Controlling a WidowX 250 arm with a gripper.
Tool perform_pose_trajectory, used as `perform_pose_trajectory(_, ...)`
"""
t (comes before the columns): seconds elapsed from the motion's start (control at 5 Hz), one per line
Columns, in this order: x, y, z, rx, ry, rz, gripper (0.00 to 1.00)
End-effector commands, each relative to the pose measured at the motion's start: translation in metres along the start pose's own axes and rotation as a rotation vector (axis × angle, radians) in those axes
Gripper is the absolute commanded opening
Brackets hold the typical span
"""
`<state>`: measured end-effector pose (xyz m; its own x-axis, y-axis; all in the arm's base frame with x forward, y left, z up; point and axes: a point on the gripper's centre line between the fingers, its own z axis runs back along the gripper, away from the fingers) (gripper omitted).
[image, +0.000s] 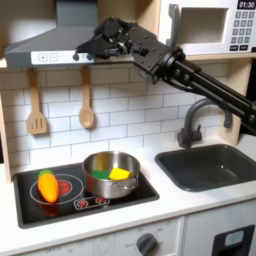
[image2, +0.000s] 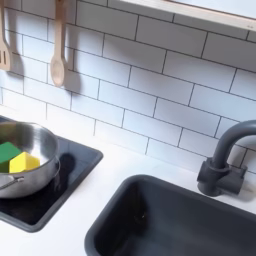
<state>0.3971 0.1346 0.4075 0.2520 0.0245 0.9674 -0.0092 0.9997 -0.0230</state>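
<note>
The robot arm's hand (image: 98, 45) hangs high over the toy kitchen, level with the range hood (image: 45, 50) in the first exterior view; whether its fingers are parted or closed cannot be told, and it appears to grip nothing. Well below, the steel pot (image: 110, 173) stands on the stove's (image: 85, 207) right burner, holding a green piece (image2: 8, 152) and a yellow piece (image2: 26, 161) in the second exterior view. An orange carrot-like toy (image: 47, 186) lies on the left burner. A careless descent could strike the hood or clip the pot's rim, tipping it toward the sink (image: 215, 170). The wooden spoon (image: 87, 100) hanging on the tiled wall could also be knocked loose.
</note>
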Motion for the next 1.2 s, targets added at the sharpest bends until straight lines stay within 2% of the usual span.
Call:
perform_pose_trajectory(0.0, -0.0050, 0.0056, -0.0066, 0.017, 0.025, -0.008, 0.00)
perform_pose_trajectory(0.4, -0.0061, 0.0049, -0.0038, 0.016, 0.027, -0.011, 0.00)
perform_pose_trajectory(0.8, -0.0065, 0.0079, -0.0081, 0.016, 0.027, -0.010, 0.00)
perform_pose_trajectory(1.0, -0.0067, 0.0036, -0.0014, 0.008, 0.022, -0.010, 0.00)
